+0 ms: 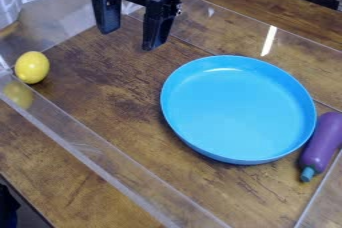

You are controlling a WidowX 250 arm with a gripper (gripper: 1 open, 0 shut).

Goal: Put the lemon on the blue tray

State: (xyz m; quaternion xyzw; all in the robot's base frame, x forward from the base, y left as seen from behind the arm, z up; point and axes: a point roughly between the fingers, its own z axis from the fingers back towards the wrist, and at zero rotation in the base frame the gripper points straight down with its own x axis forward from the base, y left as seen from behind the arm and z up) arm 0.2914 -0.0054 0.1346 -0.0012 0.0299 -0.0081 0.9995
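Well apart: lemon (32, 67) left of open hand (132, 30).

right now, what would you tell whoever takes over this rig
Gripper: open, empty, pointing down near the table's far edge.
Lemon: on the table at the left, apart from the gripper, untouched.
Blue tray: right of centre, nothing in it.
Purple eggplant toy: lying by the tray's right rim.
Done: nothing yet.
Left: pick up the lemon and put it on the tray.

The top edge cuts off the arm above the fingers (156, 32).
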